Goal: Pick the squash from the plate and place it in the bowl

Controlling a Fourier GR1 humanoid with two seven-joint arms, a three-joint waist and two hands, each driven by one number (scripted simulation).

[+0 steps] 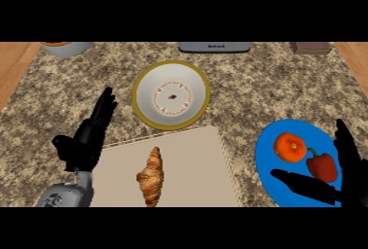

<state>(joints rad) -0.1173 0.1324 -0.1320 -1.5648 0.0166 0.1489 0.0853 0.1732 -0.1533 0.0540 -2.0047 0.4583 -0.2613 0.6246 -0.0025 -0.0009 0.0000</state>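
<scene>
Two hands show, both with fingers straight and spread, holding nothing: left hand (84,141) at 9 o'clock, right hand (349,181) at 4 o'clock over the blue plate (267,153). The squash (291,147) lies on that plate beside a red pepper (322,166); the bowl (171,95) sits at 12 o'clock.

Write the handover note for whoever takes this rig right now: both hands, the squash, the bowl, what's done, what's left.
Left hand: open, fingers straight, at the left edge of the cutting board, holding nothing.
Right hand: open above the right side of the blue plate, thumb spread across its near part, holding nothing.
Squash: orange, on the plate next to a red pepper, not gripped.
Bowl: white with a yellow rim, beyond the board, no squash inside.
Done: the right hand is at the plate.
Left: close on the squash, lift it, carry it left to the bowl, release.
</scene>
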